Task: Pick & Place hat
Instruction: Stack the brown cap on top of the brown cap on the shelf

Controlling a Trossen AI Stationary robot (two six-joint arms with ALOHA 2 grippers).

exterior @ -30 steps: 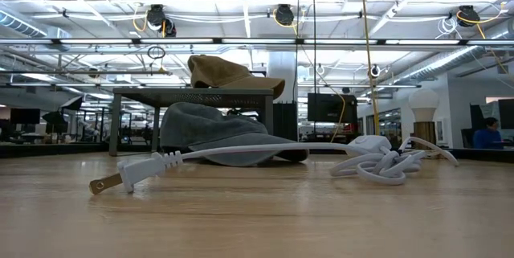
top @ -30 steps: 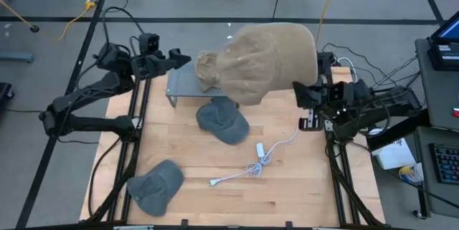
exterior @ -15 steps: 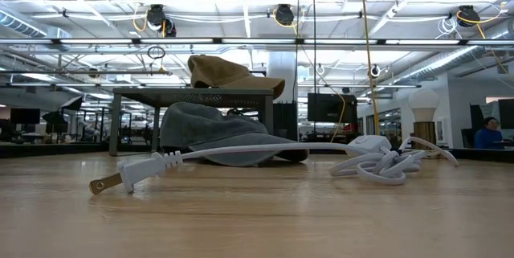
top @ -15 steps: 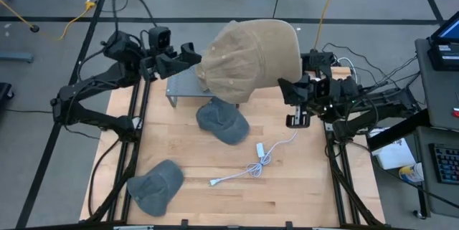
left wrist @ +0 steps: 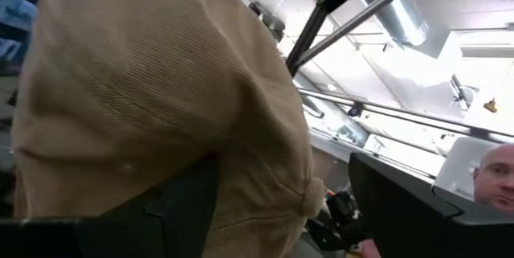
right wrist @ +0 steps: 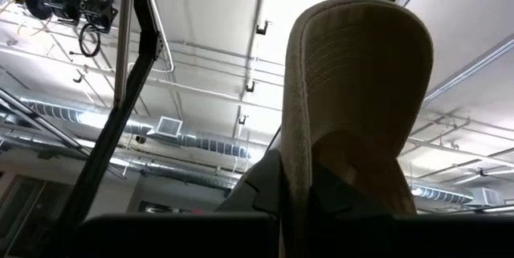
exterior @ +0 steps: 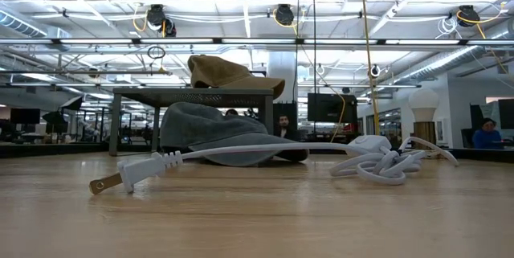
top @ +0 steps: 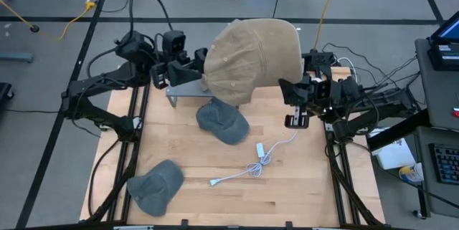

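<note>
Right gripper (top: 290,94), clamped on the brim, holds the tan corduroy cap (top: 247,58) aloft. Left gripper (top: 192,64), jaws spread, sits against the cap's crown, opposite side.

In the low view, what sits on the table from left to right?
White plug → grey cap, with the tan hat on the small metal stand behind it → coiled white cable.
</note>
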